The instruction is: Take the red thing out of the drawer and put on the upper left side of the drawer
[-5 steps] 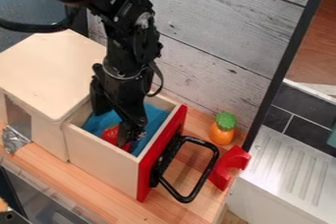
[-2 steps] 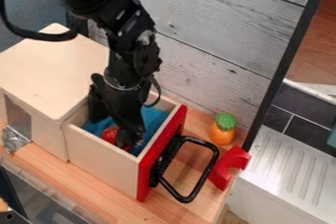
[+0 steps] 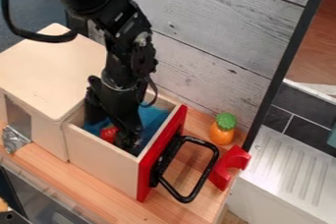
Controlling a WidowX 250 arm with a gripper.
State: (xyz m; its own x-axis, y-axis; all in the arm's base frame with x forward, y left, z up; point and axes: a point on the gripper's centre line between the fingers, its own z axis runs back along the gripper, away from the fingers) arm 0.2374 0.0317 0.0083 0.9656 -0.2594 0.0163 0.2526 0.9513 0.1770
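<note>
While the red toy (image 3: 109, 134) lies on blue cloth (image 3: 152, 115) beneath the gripper (image 3: 111, 132), one of its widely parted fingers partly covers it. The drawer (image 3: 98, 155)'s walls hem the gripper in, and its black handle (image 3: 211, 166) juts out to the right. Farther right stand a toy pineapple (image 3: 222, 133) and a red arch block (image 3: 229, 165); the pale wooden cabinet (image 3: 49, 73) rises left of the gripper.
</note>
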